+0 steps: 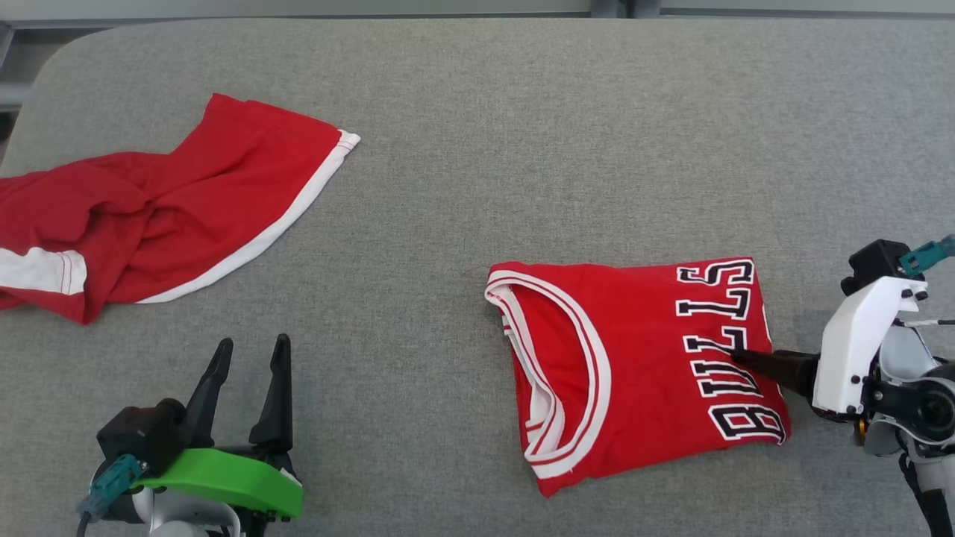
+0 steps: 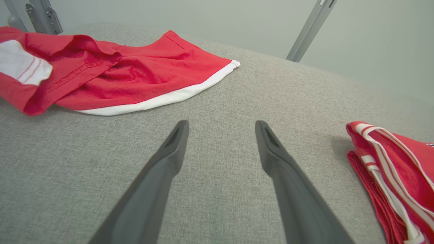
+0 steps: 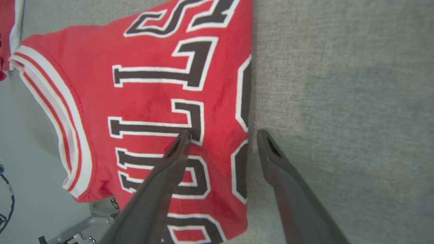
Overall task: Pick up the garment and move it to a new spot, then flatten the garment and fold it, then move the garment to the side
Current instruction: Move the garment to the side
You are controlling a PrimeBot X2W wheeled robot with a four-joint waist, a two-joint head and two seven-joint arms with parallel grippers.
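Jaws released on both arms, grasping nothing. Right jaws astride the right edge of the folded red Bulls jersey (image 1: 634, 358): one finger (image 3: 162, 183) over the black lettering, the other (image 3: 288, 189) over bare grey worktop (image 1: 522, 149). Lies flat right of centre, collar toward the middle. Left jaws low at the near left, well apart from it. Crumpled red shorts (image 1: 164, 216) far left.

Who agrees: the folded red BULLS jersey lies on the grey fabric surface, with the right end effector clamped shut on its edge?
The right end effector is open: the right wrist view shows one finger over the folded red BULLS jersey, one off it. The rest holds.
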